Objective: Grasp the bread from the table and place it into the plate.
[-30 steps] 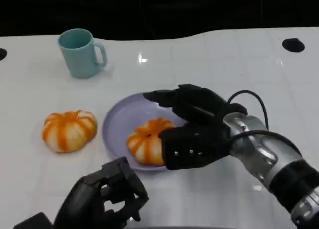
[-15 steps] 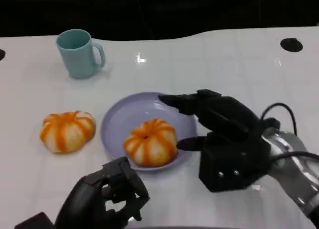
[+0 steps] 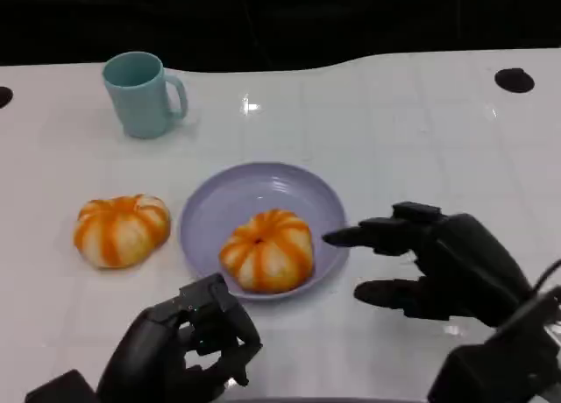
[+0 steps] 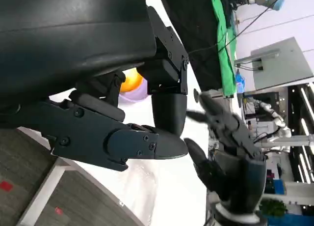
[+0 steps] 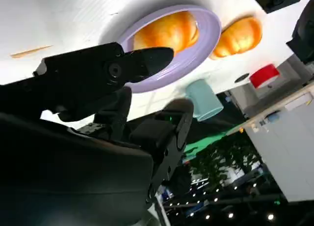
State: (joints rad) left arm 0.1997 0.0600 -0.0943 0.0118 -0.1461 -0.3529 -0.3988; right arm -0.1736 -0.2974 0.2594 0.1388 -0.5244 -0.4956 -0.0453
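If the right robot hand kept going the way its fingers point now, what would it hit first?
Most likely the rim of the plate. The right robot hand points toward it with fingers spread, holding nothing, and the bread lies just beyond on the plate. Its height above the table is unclear, so it might pass over the rim.

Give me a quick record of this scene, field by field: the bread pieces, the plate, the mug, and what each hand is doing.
bread in plate: orange-striped bun lying inside the plate
plate: lavender, round, mid-table
second bread: on the table, beside the plate and apart from it
mug: teal, upright, at the table's far side
right hand: fingers spread, holding nothing, beside the plate
left hand: fingers curled in, holding nothing, near the table's front edge
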